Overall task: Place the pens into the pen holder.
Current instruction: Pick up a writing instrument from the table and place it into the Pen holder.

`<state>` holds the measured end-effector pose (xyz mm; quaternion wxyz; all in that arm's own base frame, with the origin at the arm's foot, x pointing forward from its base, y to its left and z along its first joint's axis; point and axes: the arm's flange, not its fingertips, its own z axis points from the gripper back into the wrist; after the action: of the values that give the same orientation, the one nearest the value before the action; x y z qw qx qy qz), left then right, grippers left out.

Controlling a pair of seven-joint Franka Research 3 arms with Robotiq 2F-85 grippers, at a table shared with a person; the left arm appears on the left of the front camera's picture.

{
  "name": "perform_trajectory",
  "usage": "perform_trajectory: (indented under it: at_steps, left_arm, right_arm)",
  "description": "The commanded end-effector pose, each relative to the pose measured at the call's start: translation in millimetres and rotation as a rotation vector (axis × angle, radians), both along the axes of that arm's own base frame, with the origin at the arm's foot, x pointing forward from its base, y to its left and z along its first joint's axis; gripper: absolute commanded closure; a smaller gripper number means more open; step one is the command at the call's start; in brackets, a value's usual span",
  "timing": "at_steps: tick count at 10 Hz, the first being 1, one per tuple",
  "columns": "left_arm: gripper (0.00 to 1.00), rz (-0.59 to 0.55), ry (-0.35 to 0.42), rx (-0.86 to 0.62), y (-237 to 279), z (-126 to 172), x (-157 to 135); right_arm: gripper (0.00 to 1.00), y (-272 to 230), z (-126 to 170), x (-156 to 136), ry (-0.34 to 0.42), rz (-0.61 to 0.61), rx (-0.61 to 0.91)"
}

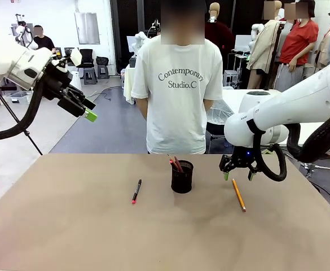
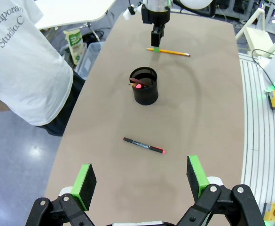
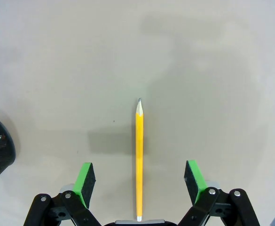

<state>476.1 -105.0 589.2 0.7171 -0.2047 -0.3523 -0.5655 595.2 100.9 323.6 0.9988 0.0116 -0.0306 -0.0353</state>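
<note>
So the right gripper [image 1: 238, 174] hangs low over the yellow pencil [image 3: 139, 160], jaws spread wide and nothing in them. In its wrist view the pencil runs 6 to 12 o'clock dead centre between the pads, so the line-up already looks good. I'd drop straight down with no twisting, get the pads almost to the table [image 1: 69, 237] since the pencil lies flat and thin, and pinch near the middle so it doesn't swing. The pen holder [image 1: 182, 176] sits at the pencil's 9 o'clock in the front view with the dark red pen [image 1: 176, 163] leaning inside, so aim for the free side. The black pen [image 1: 136, 191] lies at the holder's 9 o'clock. The left gripper [image 2: 141, 183] is up high, open and empty.
</note>
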Motion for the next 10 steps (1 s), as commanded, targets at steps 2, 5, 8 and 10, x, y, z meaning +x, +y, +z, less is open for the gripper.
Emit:
perform_trajectory:
  at_steps: [2,5,8,10]
  left_arm:
    - [0.00,0.010,0.002,0.005,1,2,-1]
    - [0.00,0.010,0.002,0.005,1,2,-1]
    - [0.00,0.010,0.002,0.005,1,2,-1]
    - [0.00,0.010,0.002,0.005,1,2,-1]
  right_arm:
    - [0.00,-9,-13,6,-0.017,0.006,-0.009]
    - [0.00,-10,-21,11,-0.008,0.016,-0.018]
    - [0.00,-10,-19,4,0.009,-0.016,-0.005]
    - [0.00,-6,-27,8,0.013,-0.026,-0.023]
